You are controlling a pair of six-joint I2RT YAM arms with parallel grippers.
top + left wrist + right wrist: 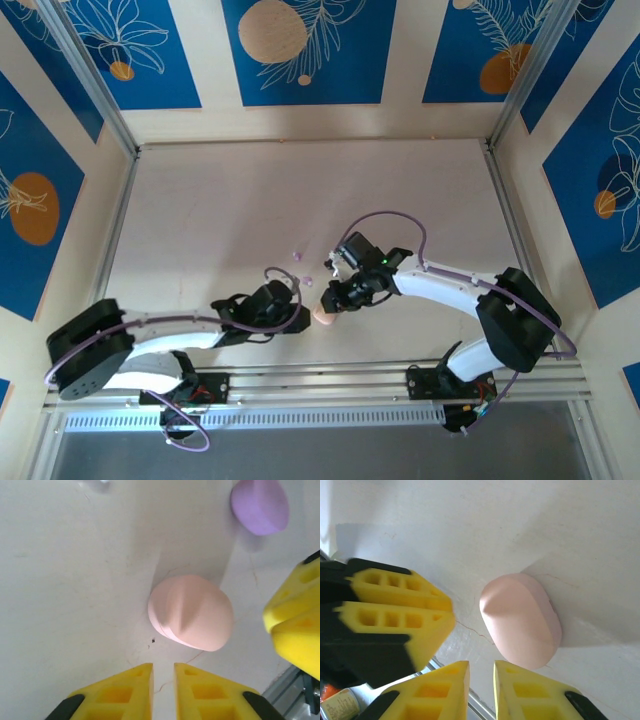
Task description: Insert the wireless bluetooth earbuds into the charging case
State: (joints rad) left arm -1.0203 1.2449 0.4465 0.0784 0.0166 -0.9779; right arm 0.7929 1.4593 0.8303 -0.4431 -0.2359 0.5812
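The pink oval charging case (323, 316) (192, 612) (522, 620) lies on the white table with its lid down, between my two grippers. My left gripper (300, 318) (163, 672) sits just left of it, its yellow fingers a narrow gap apart with nothing between them. My right gripper (331, 297) (481, 667) hovers close over the case's far side, also slightly apart and empty. Two tiny purple earbuds (297, 255) (307, 279) lie on the table beyond the grippers. They rest past the pink case.
An aluminium rail (320, 380) runs along the table's near edge just in front of the case. Frame posts and blue-patterned walls (300, 50) enclose the table. The table surface (250, 200) stretches bare toward the back.
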